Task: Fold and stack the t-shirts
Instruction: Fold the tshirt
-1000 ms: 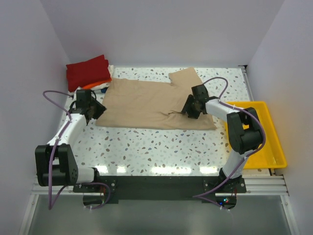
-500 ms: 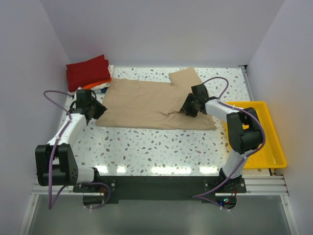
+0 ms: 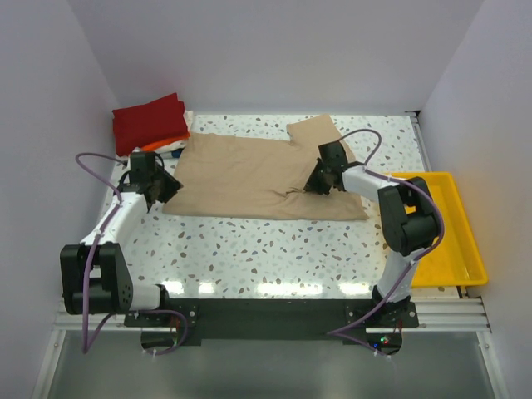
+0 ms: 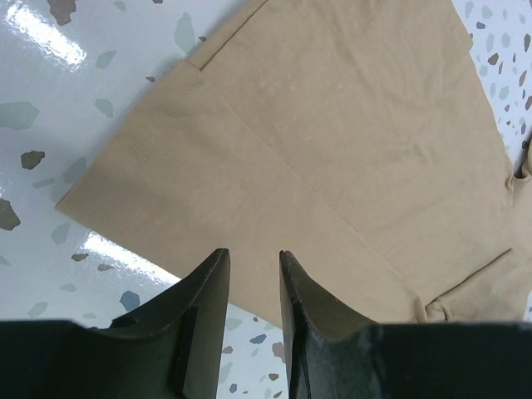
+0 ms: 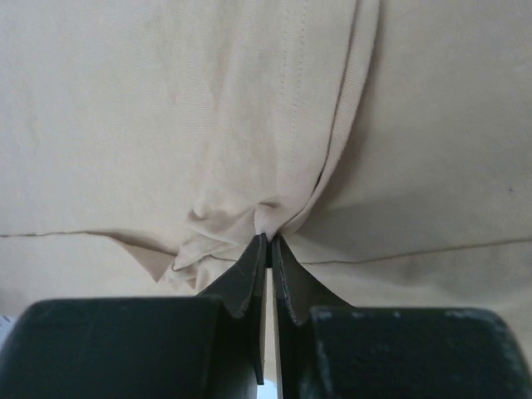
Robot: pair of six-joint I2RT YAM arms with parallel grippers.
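Observation:
A tan t-shirt [image 3: 241,170] lies spread flat across the far half of the table, one sleeve pointing to the back. My right gripper [image 3: 312,184] is shut on a bunched pinch of its cloth [image 5: 266,218] where the sleeve meets the body, and its jaws [image 5: 268,238] press together on the fold. My left gripper [image 3: 169,186] sits at the shirt's left edge. Its fingers [image 4: 253,253] stand a little apart above the hem [image 4: 249,283], with nothing between them. Folded dark red [image 3: 150,120] and orange [image 3: 169,141] t-shirts are stacked at the back left.
A yellow plastic tray [image 3: 455,241] sits at the right edge beside the right arm. The speckled tabletop [image 3: 266,249] stretches between the shirt and the arm bases. Walls close in the back and both sides.
The right gripper's jaws have closed on a pinch of the tan shirt, and it has shifted slightly toward the back left. The left arm has not moved.

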